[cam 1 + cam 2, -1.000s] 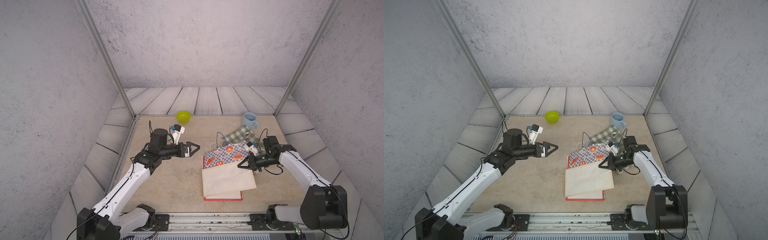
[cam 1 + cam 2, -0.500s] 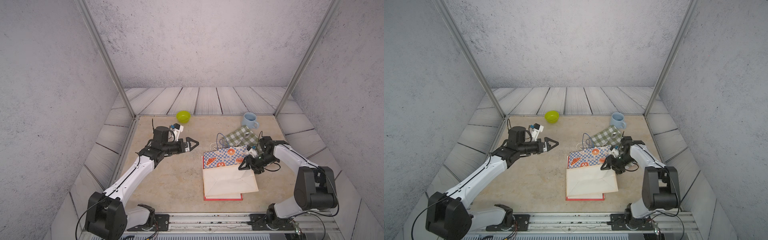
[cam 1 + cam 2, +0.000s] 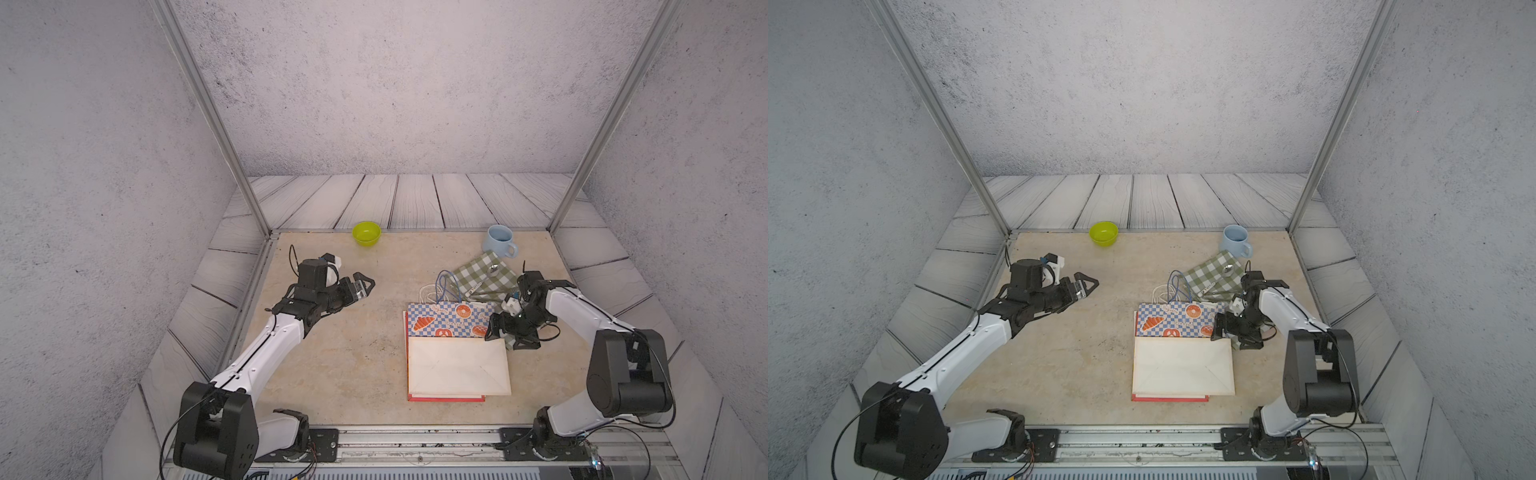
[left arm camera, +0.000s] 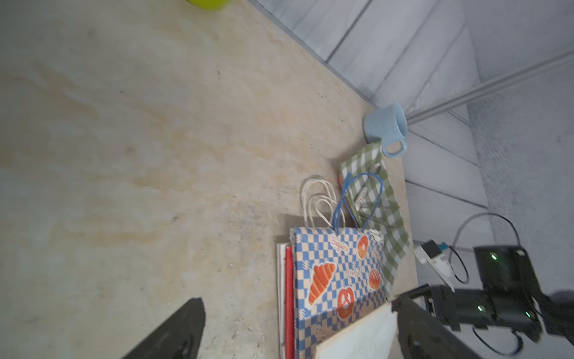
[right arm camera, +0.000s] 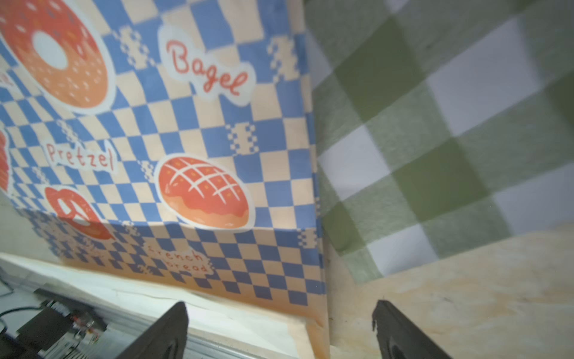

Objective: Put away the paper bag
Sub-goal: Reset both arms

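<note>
You get soft, even light from above in both top views. The counter (image 3: 353,365) is bright with no glare, and shadows are faint and short. The wide lens bends the walls (image 3: 83,166) and leans the frame posts (image 3: 208,112) outward at the edges.

In the left wrist view everything is slightly smeared. The green bowl (image 4: 208,3) at the rim is a blur, and the fingers (image 4: 174,335) of the left gripper (image 4: 296,300) are dark and out of focus.

In the right wrist view the paper bag (image 5: 192,124) print reads sharply, with a shadow across its lower band. The checked cloth (image 5: 435,140) is soft and the right gripper (image 5: 279,302) is blurred.
</note>
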Controlling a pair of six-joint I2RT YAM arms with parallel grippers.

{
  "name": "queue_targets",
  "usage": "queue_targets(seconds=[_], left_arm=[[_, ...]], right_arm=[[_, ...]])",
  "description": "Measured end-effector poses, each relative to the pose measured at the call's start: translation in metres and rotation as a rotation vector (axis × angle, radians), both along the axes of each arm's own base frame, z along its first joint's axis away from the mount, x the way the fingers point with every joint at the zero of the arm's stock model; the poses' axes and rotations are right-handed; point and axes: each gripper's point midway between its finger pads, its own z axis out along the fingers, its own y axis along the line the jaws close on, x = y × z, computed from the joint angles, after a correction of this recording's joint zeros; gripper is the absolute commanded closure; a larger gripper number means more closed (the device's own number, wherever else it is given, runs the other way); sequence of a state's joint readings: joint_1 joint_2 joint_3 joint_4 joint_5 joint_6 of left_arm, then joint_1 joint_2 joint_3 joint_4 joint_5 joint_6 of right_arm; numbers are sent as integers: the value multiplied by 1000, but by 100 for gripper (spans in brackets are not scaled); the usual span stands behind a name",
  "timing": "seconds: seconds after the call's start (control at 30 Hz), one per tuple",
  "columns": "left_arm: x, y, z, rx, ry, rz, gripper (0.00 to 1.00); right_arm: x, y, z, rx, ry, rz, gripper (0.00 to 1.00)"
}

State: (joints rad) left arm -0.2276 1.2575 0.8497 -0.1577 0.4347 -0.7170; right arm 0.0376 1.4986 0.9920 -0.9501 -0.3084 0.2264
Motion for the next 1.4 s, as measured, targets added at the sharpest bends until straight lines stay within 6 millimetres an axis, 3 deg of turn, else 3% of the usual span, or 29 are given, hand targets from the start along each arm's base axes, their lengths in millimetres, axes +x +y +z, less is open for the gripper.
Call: queue_targets(seconds=[0.1,0.23,0.3,0.37,0.47,0.6,0.7,0.8,0.9,1.03,1.1,1.23,1.4], left_arm=[[10,37,-16,77,16,153,2],[17,99,-34,256,5,380,1],[18,126,-38,366,-24,464,1],[19,150,-42,489,-60,527,0],[23,178,-52,643,-72,563,1],[32,208,-66,773,-63,578,1],[41,213,-77,823,-97,555,1],[47,206,-92,847,-127,479,1],[50,193,-99,838,-205,402,1],[39,181,-113,819,-305,346,1],[36,181,-119,825,-286,332,1],[45,181,-102,826,-361,359,1],[50,182,-94,826,-376,368,1]], right_arm=[[19,-14,30,-72,-190,-49,5],[53,-40,88,-182,-597,-152,5],[64,-54,98,-249,-761,-198,4],[75,-72,92,-339,-851,-241,1],[93,-97,52,-463,-825,-273,1],[112,-103,-5,-514,-788,-215,1],[132,-97,-24,-470,-771,-167,1],[154,-88,-11,-419,-867,-138,0],[148,-80,3,-387,-1010,-128,0],[135,-73,-17,-356,-1010,-92,1],[139,-71,-12,-350,-1030,-84,1],[149,-69,3,-341,-1083,-79,1],[150,-68,4,-335,-1090,-74,1]])
